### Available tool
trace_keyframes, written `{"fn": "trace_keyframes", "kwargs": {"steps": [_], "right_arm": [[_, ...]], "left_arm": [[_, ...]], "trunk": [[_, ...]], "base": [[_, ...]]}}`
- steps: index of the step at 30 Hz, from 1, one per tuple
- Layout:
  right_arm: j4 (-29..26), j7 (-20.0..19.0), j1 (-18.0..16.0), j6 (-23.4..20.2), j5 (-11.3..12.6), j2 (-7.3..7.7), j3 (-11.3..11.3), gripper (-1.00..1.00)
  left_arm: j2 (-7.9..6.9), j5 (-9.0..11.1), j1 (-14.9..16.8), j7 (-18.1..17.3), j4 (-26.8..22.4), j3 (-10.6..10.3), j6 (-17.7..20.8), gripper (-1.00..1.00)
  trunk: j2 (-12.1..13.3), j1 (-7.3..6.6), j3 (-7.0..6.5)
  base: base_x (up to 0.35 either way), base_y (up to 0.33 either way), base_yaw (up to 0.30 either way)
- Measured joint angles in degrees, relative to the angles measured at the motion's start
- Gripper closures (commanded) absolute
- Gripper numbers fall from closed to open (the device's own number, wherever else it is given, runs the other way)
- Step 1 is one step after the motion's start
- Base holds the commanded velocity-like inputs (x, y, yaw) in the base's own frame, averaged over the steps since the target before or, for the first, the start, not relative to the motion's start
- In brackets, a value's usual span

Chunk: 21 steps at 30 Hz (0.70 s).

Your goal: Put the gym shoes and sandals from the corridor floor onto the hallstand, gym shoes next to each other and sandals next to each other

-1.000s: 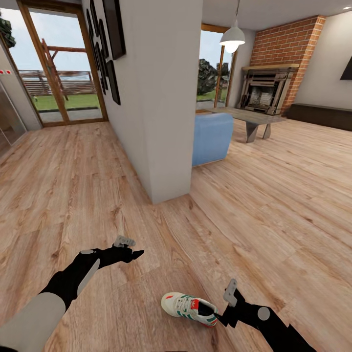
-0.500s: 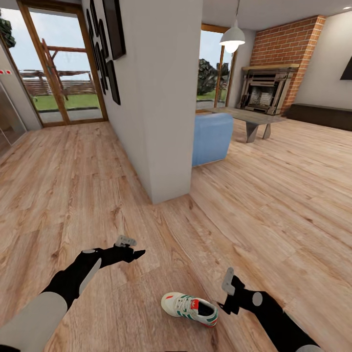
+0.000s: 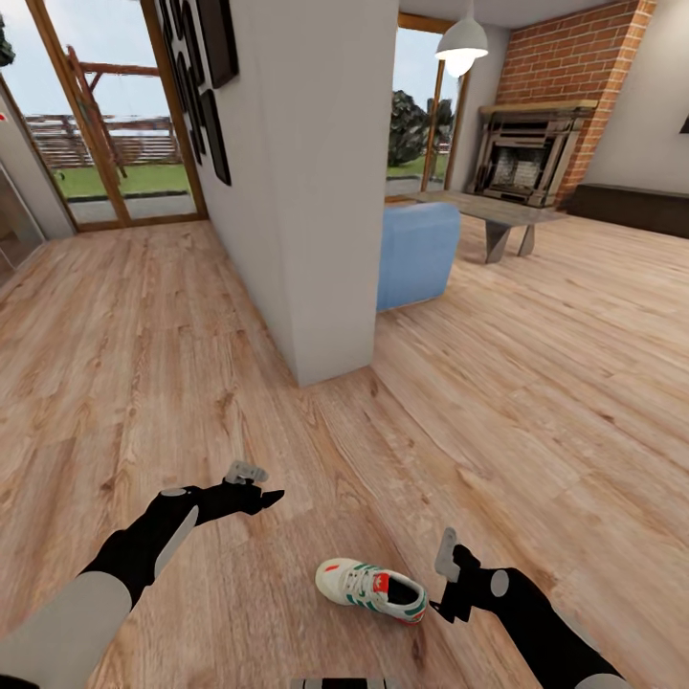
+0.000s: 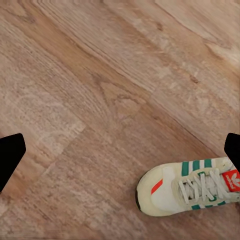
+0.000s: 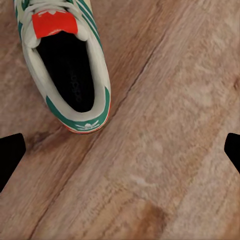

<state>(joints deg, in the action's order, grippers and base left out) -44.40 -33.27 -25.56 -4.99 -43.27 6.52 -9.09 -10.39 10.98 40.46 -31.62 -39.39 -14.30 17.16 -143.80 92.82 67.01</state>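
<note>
One gym shoe, white with green stripes and a red-orange tongue label, lies on its sole on the corridor floor close in front of me. My right gripper is open and hovers just beside the shoe's heel, not touching it. The left gripper is open above bare planks, some way from the shoe's toe. In each wrist view the black fingertips sit far apart with nothing between them. The sandals and the hallstand are out of view.
A white partition wall ends ahead of me. Behind it stand a blue seat, a low grey table and a brick fireplace. Glass doors close the corridor's far left end.
The right gripper has risen a little and drawn slightly away from the shoe's heel. The whole view has shifted slightly with the camera. The left arm and the shoe have stayed put.
</note>
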Motion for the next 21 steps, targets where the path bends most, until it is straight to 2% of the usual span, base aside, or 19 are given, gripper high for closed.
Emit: {"fn": "trace_keyframes", "kwargs": {"steps": [14,21], "right_arm": [[-0.57,0.22,0.0,0.15,-0.03,-0.08,0.05,-1.0],[-5.61,0.3,0.0,0.22,1.77,-0.63,0.02,-1.0]], "left_arm": [[0.03,0.01,-0.06,0.0,0.0,0.03,-0.01,-1.0],[0.08,0.06,-0.03,-0.01,0.0,0.08,0.06,-1.0]], "trunk": [[0.0,0.0,0.84],[0.0,0.0,0.88]], "base": [[0.0,0.0,0.0],[0.0,0.0,0.0]]}}
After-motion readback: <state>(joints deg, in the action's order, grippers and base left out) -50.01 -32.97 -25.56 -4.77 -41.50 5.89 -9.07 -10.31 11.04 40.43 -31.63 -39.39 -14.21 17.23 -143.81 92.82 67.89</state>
